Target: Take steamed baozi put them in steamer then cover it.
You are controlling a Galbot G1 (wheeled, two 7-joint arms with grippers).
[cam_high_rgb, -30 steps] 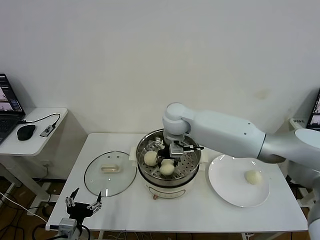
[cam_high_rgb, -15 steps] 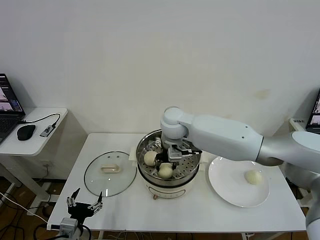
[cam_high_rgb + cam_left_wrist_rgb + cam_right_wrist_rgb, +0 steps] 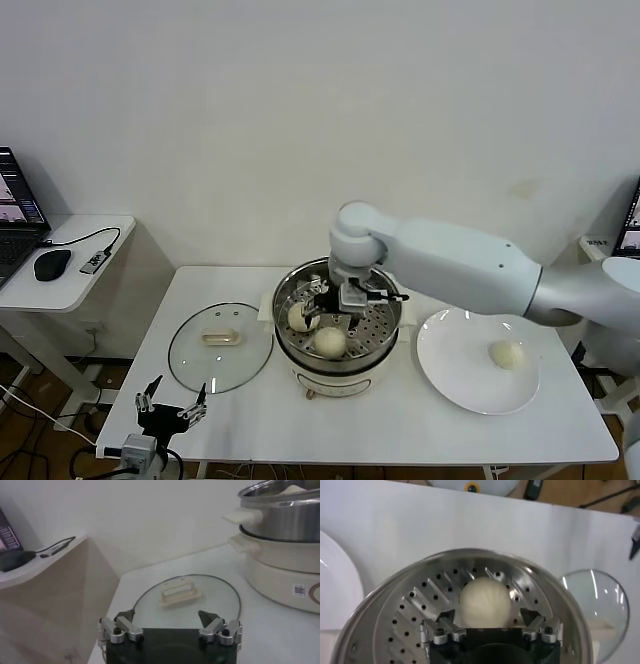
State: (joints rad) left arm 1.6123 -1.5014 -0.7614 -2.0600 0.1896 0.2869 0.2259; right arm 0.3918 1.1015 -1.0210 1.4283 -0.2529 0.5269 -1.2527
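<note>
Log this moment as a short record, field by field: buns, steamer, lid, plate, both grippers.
buns in steamer: two visible in the head view, one at the near side, one at the left; any others are hidden by the arm
bun on plate: one
steamer: uncovered, at the table's middle
lid: flat on the table, left of the steamer
plate: right of the steamer
right gripper: open, over the steamer, a bun below its fingers
left gripper: open, parked near the lid
</note>
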